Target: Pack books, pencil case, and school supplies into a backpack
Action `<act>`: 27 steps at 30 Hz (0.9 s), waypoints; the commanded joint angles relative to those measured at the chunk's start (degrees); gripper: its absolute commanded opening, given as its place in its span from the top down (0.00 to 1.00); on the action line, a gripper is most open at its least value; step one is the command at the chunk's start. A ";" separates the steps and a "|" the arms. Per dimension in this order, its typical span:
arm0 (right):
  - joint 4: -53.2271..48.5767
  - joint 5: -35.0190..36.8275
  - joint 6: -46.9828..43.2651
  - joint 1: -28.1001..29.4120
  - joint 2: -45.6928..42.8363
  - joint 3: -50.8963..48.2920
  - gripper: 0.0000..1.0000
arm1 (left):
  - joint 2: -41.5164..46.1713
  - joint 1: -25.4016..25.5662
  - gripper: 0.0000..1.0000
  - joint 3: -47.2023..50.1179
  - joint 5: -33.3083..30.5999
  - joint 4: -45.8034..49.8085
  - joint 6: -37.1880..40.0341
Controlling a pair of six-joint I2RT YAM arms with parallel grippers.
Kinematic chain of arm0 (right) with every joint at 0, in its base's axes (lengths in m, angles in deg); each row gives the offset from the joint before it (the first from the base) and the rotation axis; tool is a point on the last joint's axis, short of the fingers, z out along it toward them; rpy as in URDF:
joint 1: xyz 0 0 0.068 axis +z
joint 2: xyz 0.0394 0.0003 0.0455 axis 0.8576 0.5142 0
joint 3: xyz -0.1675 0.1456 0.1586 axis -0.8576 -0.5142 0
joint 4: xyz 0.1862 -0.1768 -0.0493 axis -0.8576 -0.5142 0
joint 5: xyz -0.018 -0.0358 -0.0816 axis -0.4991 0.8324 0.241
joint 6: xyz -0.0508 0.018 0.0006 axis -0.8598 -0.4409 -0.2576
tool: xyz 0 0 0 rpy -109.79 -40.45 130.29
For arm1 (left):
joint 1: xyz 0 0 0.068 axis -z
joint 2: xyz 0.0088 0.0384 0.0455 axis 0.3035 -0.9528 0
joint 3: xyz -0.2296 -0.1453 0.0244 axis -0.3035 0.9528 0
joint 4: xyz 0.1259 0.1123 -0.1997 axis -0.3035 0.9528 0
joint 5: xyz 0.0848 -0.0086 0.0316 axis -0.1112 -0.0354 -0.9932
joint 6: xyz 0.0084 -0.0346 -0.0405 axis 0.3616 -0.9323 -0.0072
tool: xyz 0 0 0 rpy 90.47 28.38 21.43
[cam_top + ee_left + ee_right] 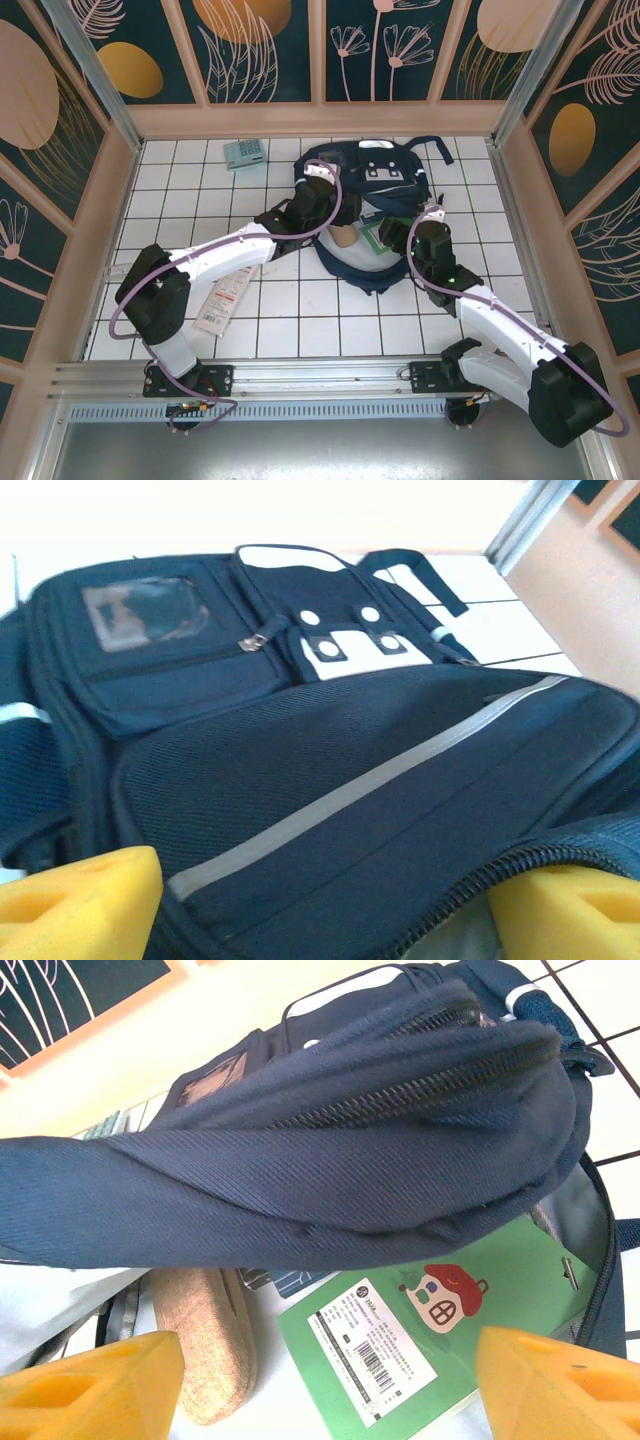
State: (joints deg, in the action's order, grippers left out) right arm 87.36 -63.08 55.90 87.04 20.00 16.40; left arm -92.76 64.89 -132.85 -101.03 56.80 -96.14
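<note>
1. The backpack (375, 170) lies at 12 o'clock from the arms. It looks soft and floppy, so I would grab the zip edge.
2. The left gripper (325, 880) is wide open over its flap and holds nothing.
3. The right gripper (330, 1345) is wide open at the bag's mouth and is empty too.
4. The squashy pencil case (205, 1345) and the stiff green book (400, 1330) lie inside.

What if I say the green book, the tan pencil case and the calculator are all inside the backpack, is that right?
Not quite. The green book and the tan pencil case are inside the backpack, but the calculator is outside: the top external view shows it lying on the white tiles to the backpack's left.
</note>
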 commanded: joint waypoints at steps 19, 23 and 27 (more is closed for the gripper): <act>10.88 -3.78 -6.50 -0.48 11.35 2.02 0.17 | 1.62 -24.64 0.19 -2.74 2.91 3.05 -12.73; 12.18 -4.65 -6.37 -0.36 10.97 0.94 0.16 | -4.82 -31.76 0.29 -4.23 10.21 2.64 -19.87; 12.74 -4.50 -6.54 -0.06 8.76 -0.12 0.16 | -10.45 -38.03 0.36 -4.73 15.94 -2.46 -27.00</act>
State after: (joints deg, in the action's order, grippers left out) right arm 95.10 -66.77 50.41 87.13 30.91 16.33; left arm -99.19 30.64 -136.54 -90.32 57.46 -115.40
